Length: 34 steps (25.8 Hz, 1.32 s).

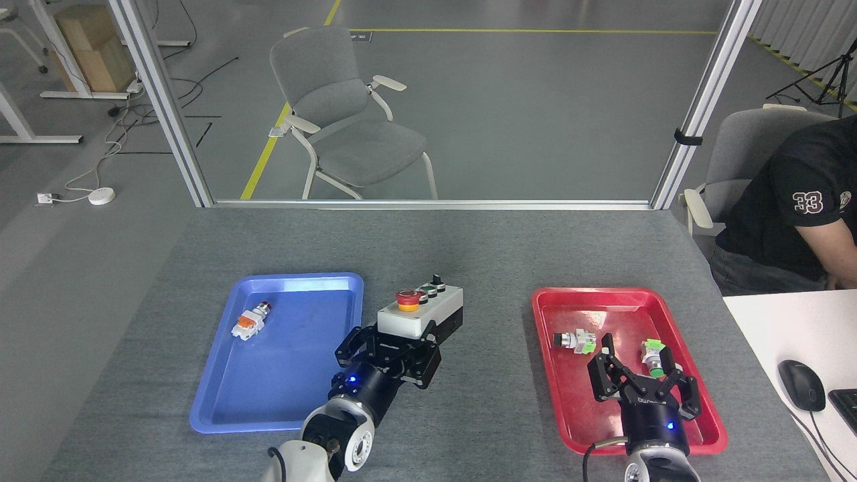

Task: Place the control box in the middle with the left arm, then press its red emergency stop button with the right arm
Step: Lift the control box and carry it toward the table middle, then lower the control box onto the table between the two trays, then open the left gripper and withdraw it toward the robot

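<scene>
Blue tray [221, 395] holds a small white-and-orange part [249, 323]. Beside it the left gripper [392, 348] clamps the control box [420, 313] over bare grey tabletop [482, 375]. The right gripper [644, 379] hangs spread above the red tray [703, 402].

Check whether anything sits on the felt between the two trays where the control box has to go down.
Nothing visible does. The left gripper holds the control box over bare grey tabletop between the blue tray and the red tray; no loose part lies on that strip.
</scene>
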### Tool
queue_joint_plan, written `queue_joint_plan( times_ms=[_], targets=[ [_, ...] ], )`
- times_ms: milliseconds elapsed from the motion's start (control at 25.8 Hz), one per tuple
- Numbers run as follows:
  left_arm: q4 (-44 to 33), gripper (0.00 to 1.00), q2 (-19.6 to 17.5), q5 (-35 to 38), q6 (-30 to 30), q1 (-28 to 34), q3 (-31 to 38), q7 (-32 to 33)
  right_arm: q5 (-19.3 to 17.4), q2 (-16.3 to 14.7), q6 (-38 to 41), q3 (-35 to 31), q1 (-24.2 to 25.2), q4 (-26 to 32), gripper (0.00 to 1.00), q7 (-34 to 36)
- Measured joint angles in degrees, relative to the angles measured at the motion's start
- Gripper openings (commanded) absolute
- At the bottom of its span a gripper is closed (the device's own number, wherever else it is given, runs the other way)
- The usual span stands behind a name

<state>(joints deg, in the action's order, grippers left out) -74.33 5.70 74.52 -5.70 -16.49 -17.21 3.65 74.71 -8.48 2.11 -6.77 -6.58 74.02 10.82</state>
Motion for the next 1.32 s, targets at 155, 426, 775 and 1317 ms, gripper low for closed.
queue_joint_plan(
  times_ms=[155,426,775,1317],
  targets=[
    [4.21,0.0,1.72,1.24,3.05,-3.57,-5.73,-0.08,0.0,0.02,0.01,0.0,-0.01,-0.08,1.0,-0.16],
    [14.38,0.0,2.25,1.65,7.5,-9.52,-16.04,-0.39,0.0,0.04,0.01,0.0,-0.02,-0.1,1.0,-0.19],
    [25.34,0.0,2.29,1.14,9.08,-13.53,-18.75,-1.34,0.0,0.04,0.01,0.0,-0.04,-0.1,1.0,-0.2],
    [25.26,0.78,0.92,1.49,8.8,-10.84,-18.86,-1.23,0.0,0.04,0.01,0.0,-0.1,-0.1,1.0,-0.26]
  ],
)
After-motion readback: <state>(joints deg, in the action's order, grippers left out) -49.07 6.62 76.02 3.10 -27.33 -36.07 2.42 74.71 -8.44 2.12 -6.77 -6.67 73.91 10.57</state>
